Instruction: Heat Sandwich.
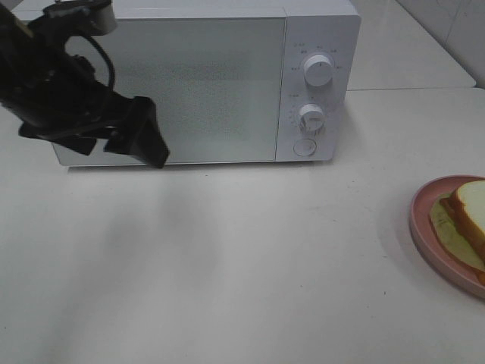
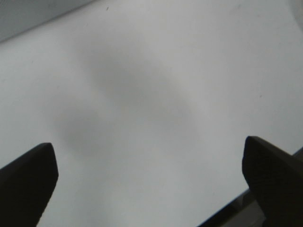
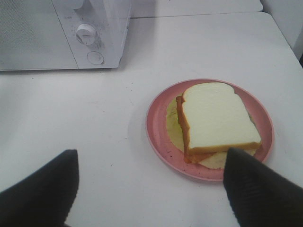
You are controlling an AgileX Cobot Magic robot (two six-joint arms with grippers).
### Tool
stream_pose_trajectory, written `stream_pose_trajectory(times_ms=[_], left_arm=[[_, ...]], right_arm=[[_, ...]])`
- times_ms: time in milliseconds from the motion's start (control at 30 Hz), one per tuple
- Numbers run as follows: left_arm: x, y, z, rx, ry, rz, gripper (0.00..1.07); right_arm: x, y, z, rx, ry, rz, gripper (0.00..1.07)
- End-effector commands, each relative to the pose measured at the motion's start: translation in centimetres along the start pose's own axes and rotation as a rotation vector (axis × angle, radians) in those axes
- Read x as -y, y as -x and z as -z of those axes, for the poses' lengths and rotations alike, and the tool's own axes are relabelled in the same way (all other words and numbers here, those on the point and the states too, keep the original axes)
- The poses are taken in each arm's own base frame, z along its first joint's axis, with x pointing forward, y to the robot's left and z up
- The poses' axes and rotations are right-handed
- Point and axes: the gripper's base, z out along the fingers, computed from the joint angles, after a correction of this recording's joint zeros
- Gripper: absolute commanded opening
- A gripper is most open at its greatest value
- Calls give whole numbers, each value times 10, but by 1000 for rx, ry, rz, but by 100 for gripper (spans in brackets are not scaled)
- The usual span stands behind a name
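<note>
The sandwich point(image 1: 471, 214) lies on a round pink plate point(image 1: 419, 224) at the table's right edge, partly cut off in the exterior high view. The right wrist view shows it whole: white bread point(image 3: 218, 118) on the plate point(image 3: 158, 124). My right gripper point(image 3: 151, 189) is open and empty, hovering just short of the plate; it is out of the exterior high view. My left gripper point(image 1: 125, 144) is open and empty in front of the lower left corner of the white microwave point(image 1: 197, 91), whose door is shut. In the left wrist view the left gripper point(image 2: 151, 179) hangs over bare table.
The microwave has two knobs point(image 1: 318, 70) point(image 1: 311, 117) and a round button point(image 1: 305, 147) on its right panel; it also shows in the right wrist view point(image 3: 47, 28). A white table point(image 1: 242, 258) spreads in front of it, with a second tabletop behind at the right.
</note>
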Motion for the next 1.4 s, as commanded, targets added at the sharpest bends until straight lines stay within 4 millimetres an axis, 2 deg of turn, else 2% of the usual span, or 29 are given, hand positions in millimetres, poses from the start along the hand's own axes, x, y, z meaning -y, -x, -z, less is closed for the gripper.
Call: stream_pose_trajectory(times_ms=[33, 233, 300, 400, 467, 500, 667, 767, 833, 900, 933, 1000, 1033, 1067, 1167, 1200, 1267, 1333, 1400], left_arm=[[-14, -12, 20, -99, 15, 28, 100], [-45, -27, 52, -163, 68, 193, 100], [-49, -29, 56, -162, 83, 210, 100], [-61, -37, 76, -150, 189, 263, 100], [-64, -38, 81, -143, 219, 274, 100], [-66, -42, 92, -125, 267, 295, 100], [-60, -50, 112, -69, 301, 300, 100], [-57, -58, 114, -61, 300, 299, 100], [-52, -76, 114, -66, 293, 304, 100], [-51, -81, 114, -68, 291, 306, 100], [-49, -95, 111, -82, 289, 309, 100], [-45, -110, 111, -85, 289, 308, 100], [-45, -110, 111, -85, 289, 308, 100], [-42, -122, 114, -75, 290, 304, 100], [-36, -140, 117, -55, 292, 301, 100], [-36, -140, 117, -55, 292, 301, 100], [-32, -157, 119, -29, 294, 295, 100], [-30, -162, 121, -14, 296, 291, 100], [-25, -177, 125, 27, 301, 282, 100]], right_arm=[[0, -2, 3, 29, -6, 2, 76], [0, -2, 3, 29, -6, 2, 76], [0, -2, 3, 29, -6, 2, 76], [0, -2, 3, 29, -6, 2, 76], [0, -2, 3, 29, -6, 2, 76], [0, -2, 3, 29, -6, 2, 76], [0, -2, 3, 29, -6, 2, 76], [0, -2, 3, 29, -6, 2, 76], [0, -2, 3, 29, -6, 2, 76], [0, -2, 3, 29, -6, 2, 76], [0, -2, 3, 29, -6, 2, 76], [0, -2, 3, 29, -6, 2, 76], [0, -2, 3, 29, -6, 2, 76], [0, -2, 3, 29, -6, 2, 76], [0, -2, 3, 29, -6, 2, 76], [0, -2, 3, 29, -6, 2, 76], [0, -2, 3, 29, -6, 2, 76], [0, -2, 3, 29, -6, 2, 76], [0, -2, 3, 29, -6, 2, 76]])
